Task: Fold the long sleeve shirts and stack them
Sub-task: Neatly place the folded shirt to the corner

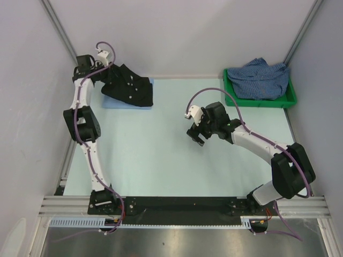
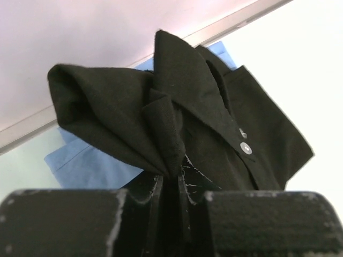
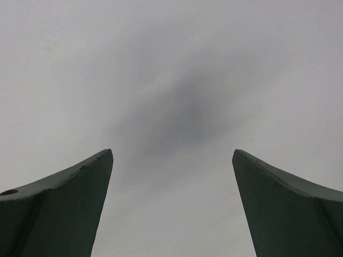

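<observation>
Left gripper [image 2: 171, 184]: narrow, jaws nearly together with a bunched fold of the black shirt [image 2: 182, 118] pinched between them, so I read it as holding cloth, not empty. Black shirt sits at the far left corner of the table [image 1: 161, 150], close to the back wall, on top of the folded light blue shirt [image 2: 86, 160]; blue shows past it on the left and near edges. Collar and a pale button [image 2: 246, 148] face up and right in my wrist view. The pinched end is humped and looks raised; the rest lies on the blue one. My read: step in hand is setting black down on the stack, roughly two of three shirts dealt with. To do it well I'd lower the pinched fold until it rests flat, check the black outline squares up with the blue under it, then part the jaws and back out along the finger axis, not sideways, so the top layer doesn't drag. Fine threads show near my pads, so snag risk on pull-out; go slow. Right gripper [image 1: 197, 139]: jaws wide, nothing in them, hanging over mid-table, well apart from the stack; it could pin the near edge if the fold springs. Checked shirt [image 1: 262, 77] is crumpled in the green bin [image 1: 230, 96], far right.
</observation>
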